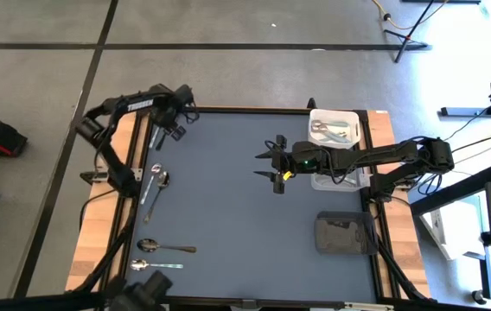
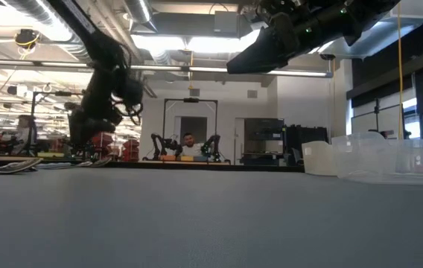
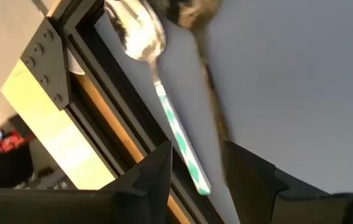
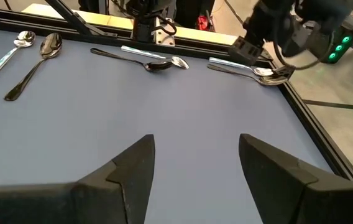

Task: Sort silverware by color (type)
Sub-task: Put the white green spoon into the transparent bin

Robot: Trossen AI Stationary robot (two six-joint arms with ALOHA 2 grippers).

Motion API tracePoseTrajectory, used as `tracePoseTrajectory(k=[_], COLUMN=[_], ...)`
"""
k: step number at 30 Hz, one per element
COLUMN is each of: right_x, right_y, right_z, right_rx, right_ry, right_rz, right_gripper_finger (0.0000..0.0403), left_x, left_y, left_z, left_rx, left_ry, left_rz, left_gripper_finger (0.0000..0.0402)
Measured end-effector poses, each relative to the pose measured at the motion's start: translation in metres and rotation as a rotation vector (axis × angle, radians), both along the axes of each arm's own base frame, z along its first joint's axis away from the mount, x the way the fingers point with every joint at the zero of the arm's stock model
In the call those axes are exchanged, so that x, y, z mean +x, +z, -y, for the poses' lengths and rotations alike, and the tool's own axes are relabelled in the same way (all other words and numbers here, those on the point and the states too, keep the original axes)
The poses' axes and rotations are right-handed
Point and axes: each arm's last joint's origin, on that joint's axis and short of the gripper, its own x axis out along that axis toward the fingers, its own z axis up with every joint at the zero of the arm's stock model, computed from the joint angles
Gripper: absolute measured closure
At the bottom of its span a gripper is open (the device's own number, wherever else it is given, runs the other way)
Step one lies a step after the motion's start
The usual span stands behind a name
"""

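Several spoons lie flat along the table's left side. One pair (image 1: 155, 183) sits mid-left, and two more (image 1: 166, 247) (image 1: 155, 264) lie near the near-left corner. My left gripper (image 3: 195, 171) is open and raised near the far-left corner. Below it lie a silver spoon with a teal-and-white handle (image 3: 164, 106) and a dark spoon (image 3: 210, 106). My right gripper (image 1: 271, 164) is open, stretched to the table's middle above bare mat, and empty in its wrist view (image 4: 195, 162). More silverware lies in the white bin (image 1: 334, 127).
A white bin (image 1: 355, 117), a clear bin (image 1: 319, 181) partly under the right arm and a dark bin (image 1: 345, 231) line the table's right side. A raised black frame (image 3: 96, 106) edges the mat. A person (image 2: 188, 141) sits in the room behind the table.
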Motion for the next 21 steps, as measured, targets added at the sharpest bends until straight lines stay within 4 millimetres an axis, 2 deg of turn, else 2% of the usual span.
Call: tracePoseTrajectory(k=[9,17,21], right_x=[0.000,0.000,0.000], right_y=[0.000,0.000,0.000], right_z=[0.000,0.000,0.000], right_rx=[0.000,0.001,0.001], right_ry=[0.001,0.003,0.003], right_rz=[-0.001,-0.001,0.001], right_gripper_finger=[0.0180,0.0180,0.0180], left_x=[-0.008,-0.006,-0.002], left_y=[-0.036,-0.047,-0.058], left_z=[-0.028,-0.036,-0.035], left_rx=[-0.065,-0.020,-0.001], left_ry=[0.073,0.127,0.104], left_rz=[-0.078,-0.138,-0.229], left_gripper_finger=[0.0264,0.0264,0.0264])
